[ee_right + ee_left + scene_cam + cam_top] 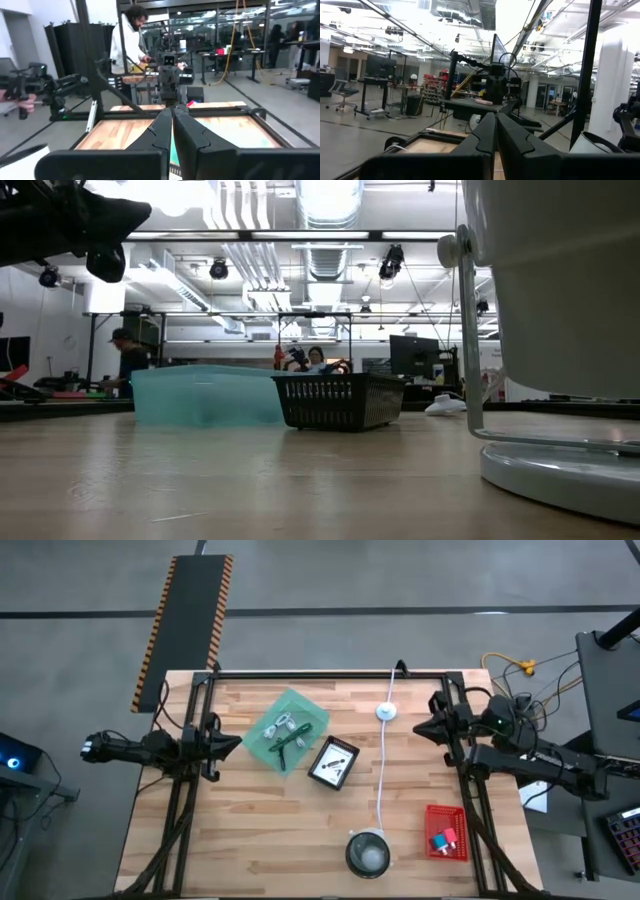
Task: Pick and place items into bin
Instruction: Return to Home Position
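Observation:
In the high view a teal bin [287,730] sits on the table's far-left middle, with coiled silver-white cables [280,726] and a bundled dark green cable [291,746] inside. Beside it a black basket [333,762] holds a white card [329,769]. A red basket [446,832] near the right edge holds small pink and blue pieces [441,839]. My left gripper [236,745] [495,127] hovers shut left of the teal bin. My right gripper [418,728] [172,120] hovers shut at the right, beyond the cord. The low view shows the teal bin [205,395] and black basket [338,400] side by side.
A long white cord with a round puck [386,712] runs down the table's middle to a lamp with a round shade at the near edge. That lamp fills the low view's right side [560,290]. A dark frame rail [320,674] borders the far edge. A person [127,40] stands beyond the table.

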Robot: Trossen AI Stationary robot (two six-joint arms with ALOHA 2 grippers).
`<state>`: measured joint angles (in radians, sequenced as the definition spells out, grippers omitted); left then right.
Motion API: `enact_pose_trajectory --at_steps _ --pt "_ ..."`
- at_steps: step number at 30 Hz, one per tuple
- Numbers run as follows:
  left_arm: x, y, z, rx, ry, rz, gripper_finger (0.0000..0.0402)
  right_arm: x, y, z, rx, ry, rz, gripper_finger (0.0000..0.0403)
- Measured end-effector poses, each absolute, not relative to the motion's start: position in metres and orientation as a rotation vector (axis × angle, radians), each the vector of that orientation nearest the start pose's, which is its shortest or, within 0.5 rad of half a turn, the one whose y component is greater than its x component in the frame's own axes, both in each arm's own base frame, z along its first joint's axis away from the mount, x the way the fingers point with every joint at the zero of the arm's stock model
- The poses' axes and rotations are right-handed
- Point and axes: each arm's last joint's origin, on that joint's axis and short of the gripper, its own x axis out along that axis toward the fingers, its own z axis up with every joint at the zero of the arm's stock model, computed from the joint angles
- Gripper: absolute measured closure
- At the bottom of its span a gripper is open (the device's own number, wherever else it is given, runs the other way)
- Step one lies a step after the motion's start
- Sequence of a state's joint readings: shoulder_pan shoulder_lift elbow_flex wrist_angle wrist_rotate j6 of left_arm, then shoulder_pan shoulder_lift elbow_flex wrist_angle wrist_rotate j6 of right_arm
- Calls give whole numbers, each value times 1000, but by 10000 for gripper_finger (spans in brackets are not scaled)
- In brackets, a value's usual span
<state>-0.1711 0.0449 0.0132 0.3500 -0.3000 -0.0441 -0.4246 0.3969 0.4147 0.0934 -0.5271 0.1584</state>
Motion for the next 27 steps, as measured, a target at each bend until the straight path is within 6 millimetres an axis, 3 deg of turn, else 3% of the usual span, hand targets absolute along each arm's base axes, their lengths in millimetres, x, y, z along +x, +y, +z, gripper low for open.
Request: enact_pose_trajectory --at_steps 10,15,18,22,27 --pt "94 -8 197 -118 -308 121 401 94 -25 248 213 -100 152 395" --pt "96 -8 195 -114 -290 121 401 83 -17 238 195 -29 284 395" --pt "97 -8 194 -111 -279 118 401 77 -15 229 206 45 230 395" --pt "98 -8 194 -109 -268 116 401 69 -14 232 139 -39 138 395" --pt "98 -8 193 -110 -266 115 401 73 -19 232 142 -59 1 395"
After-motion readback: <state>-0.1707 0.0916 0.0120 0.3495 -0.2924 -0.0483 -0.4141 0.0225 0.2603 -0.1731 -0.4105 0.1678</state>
